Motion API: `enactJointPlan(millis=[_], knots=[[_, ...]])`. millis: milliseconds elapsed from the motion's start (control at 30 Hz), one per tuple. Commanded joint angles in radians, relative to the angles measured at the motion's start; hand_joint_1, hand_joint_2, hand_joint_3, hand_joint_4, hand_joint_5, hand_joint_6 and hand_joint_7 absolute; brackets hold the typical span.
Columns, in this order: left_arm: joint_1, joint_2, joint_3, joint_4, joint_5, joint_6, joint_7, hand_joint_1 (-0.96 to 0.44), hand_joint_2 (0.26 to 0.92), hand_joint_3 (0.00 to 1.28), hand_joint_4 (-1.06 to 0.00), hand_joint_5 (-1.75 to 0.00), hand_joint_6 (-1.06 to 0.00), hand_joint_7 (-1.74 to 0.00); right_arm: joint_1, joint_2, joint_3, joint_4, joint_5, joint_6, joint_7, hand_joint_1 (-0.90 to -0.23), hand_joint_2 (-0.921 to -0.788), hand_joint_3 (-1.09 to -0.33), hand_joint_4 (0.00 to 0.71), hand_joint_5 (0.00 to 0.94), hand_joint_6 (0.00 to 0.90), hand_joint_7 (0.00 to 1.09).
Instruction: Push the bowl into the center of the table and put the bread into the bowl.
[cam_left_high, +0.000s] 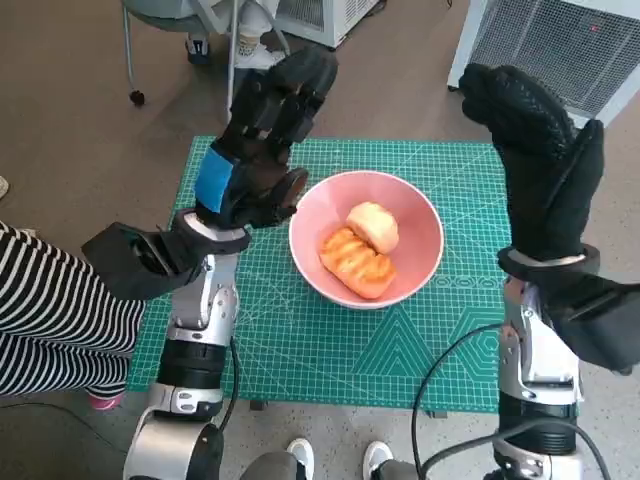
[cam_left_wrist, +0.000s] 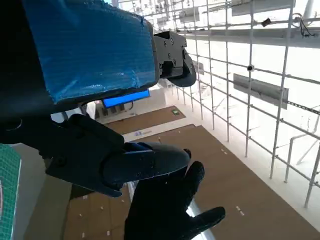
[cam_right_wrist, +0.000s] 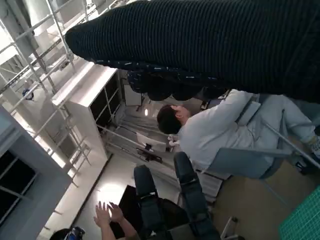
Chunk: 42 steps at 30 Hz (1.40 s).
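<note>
A pink bowl (cam_left_high: 420, 255) sits near the middle of the green cutting mat (cam_left_high: 300, 340) in the head view. Two pieces of bread lie inside it: a pale round roll (cam_left_high: 373, 226) and a golden ridged pastry (cam_left_high: 356, 264). My left hand (cam_left_high: 262, 150) is raised above the mat just left of the bowl, fingers spread upward, holding nothing. My right hand (cam_left_high: 540, 160) is lifted over the mat's right edge, fingers up and empty. The left wrist view shows my left hand (cam_left_wrist: 90, 60) with the gloved right hand (cam_left_wrist: 167, 210) beyond it. The glove (cam_right_wrist: 210, 45) fills the right wrist view's top.
A person in striped clothing (cam_left_high: 45, 320) sits at the table's left. A white perforated unit (cam_left_high: 560, 45) stands at the back right, and a wheeled chair (cam_left_high: 170, 30) at the back left. A seated person (cam_right_wrist: 220, 130) appears in the right wrist view.
</note>
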<state>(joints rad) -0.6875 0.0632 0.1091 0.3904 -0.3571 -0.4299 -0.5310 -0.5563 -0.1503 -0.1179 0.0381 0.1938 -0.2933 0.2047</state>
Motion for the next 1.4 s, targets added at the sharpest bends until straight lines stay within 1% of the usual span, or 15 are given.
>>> enactJointPlan(millis=[33, 700, 867, 1133, 1400], knots=[[0.012, 0.005, -0.001, -0.022, 0.005, 0.009, 0.004, -0.71, 0.921, 0.48, -0.1, -0.08, 0.0, -0.62, 0.005, 0.006, 0.003, 0.004, -0.001, 0.018, -0.006, -0.691, -0.921, -0.72, 0.194, 0.0, 0.121, 0.39], [0.028, 0.013, 0.0, -0.039, 0.011, 0.02, 0.013, -0.7, 0.921, 0.48, -0.1, -0.1, 0.0, -0.6, 0.003, 0.008, 0.01, -0.009, -0.004, 0.037, -0.01, -0.689, -0.921, -0.719, 0.194, 0.001, 0.125, 0.38], [0.031, 0.016, 0.0, -0.043, 0.012, 0.021, 0.015, -0.7, 0.921, 0.48, -0.09, -0.1, 0.0, -0.6, -0.002, 0.007, 0.009, 0.004, 0.002, 0.033, -0.004, -0.69, -0.921, -0.719, 0.196, 0.002, 0.128, 0.38], [0.033, 0.018, 0.0, -0.05, 0.008, 0.026, 0.016, -0.69, 0.921, 0.47, -0.1, -0.11, 0.0, -0.6, 0.002, 0.008, 0.013, -0.005, -0.005, 0.039, -0.008, -0.688, -0.921, -0.72, 0.199, 0.003, 0.131, 0.38], [0.029, 0.017, 0.003, -0.039, 0.008, 0.014, 0.013, -0.67, 0.921, 0.47, -0.09, -0.11, 0.0, -0.59, 0.006, 0.007, 0.016, 0.003, -0.009, 0.032, -0.007, -0.695, -0.921, -0.721, 0.198, 0.002, 0.13, 0.38]])
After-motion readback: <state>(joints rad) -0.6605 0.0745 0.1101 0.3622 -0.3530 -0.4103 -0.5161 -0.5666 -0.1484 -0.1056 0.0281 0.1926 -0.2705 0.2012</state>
